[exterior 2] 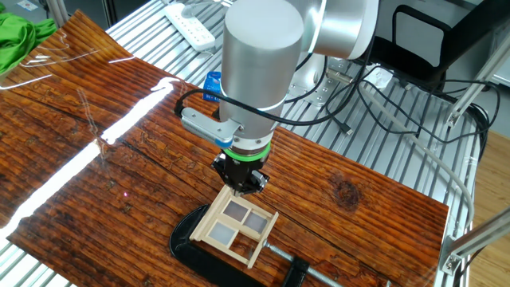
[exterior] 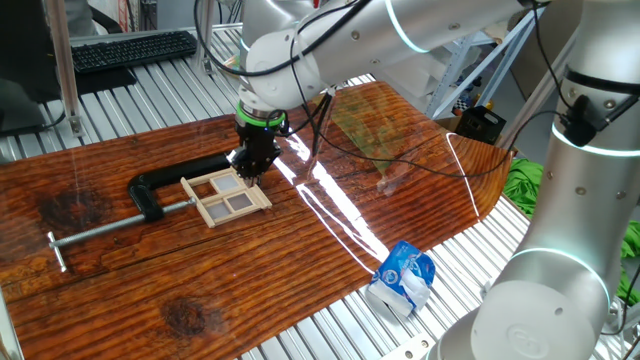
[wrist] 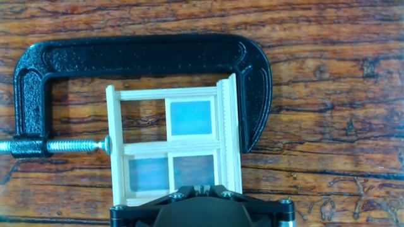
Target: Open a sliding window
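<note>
black clamp [wrist: 145, 57] gripping sliding window [wrist: 173, 148], hand [exterior: 252, 166] at its edge

sliding window [wrist: 173, 142]: pale matt wood, translucent panes | clamp [wrist: 145, 57]: rough black metal | table [exterior: 420, 215]: glossy wood

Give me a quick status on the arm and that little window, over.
Gripper down at the sliding window's edge, jaws closed. Window flat on the table, held in the black clamp. Nothing in the way.
</note>
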### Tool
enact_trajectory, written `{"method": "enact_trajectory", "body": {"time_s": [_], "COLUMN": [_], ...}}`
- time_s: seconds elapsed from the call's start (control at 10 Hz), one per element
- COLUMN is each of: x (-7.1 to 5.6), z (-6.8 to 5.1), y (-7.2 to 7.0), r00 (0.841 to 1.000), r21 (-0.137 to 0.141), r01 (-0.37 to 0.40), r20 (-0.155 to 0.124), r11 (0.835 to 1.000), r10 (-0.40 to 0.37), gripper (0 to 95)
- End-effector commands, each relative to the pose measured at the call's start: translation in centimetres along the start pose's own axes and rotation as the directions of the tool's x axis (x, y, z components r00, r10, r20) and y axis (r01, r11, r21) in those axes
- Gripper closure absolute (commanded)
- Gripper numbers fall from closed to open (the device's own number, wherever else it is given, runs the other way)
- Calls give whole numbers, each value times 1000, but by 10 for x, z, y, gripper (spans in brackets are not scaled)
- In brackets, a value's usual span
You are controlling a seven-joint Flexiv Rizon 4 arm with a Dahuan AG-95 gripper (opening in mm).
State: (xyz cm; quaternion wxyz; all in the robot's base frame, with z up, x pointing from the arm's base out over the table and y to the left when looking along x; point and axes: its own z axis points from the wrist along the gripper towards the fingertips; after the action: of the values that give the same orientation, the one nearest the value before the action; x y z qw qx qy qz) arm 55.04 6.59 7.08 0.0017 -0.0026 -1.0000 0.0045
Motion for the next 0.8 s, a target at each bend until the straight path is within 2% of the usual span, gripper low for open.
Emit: {"method": "enact_trajectory", "body": {"time_s": [0.1,0.3,0.8], "x": [1,1,1], "z": [-1,0,-1], "y": [-1,0,0], "r00": [1000,1000,1000], "r21": [2,3,-4], "r01": [-9,-16,-14], "r20": [0,-10,1], "r11": [1000,1000,1000], "r10": [9,17,14], "gripper": [950,950,950]}}
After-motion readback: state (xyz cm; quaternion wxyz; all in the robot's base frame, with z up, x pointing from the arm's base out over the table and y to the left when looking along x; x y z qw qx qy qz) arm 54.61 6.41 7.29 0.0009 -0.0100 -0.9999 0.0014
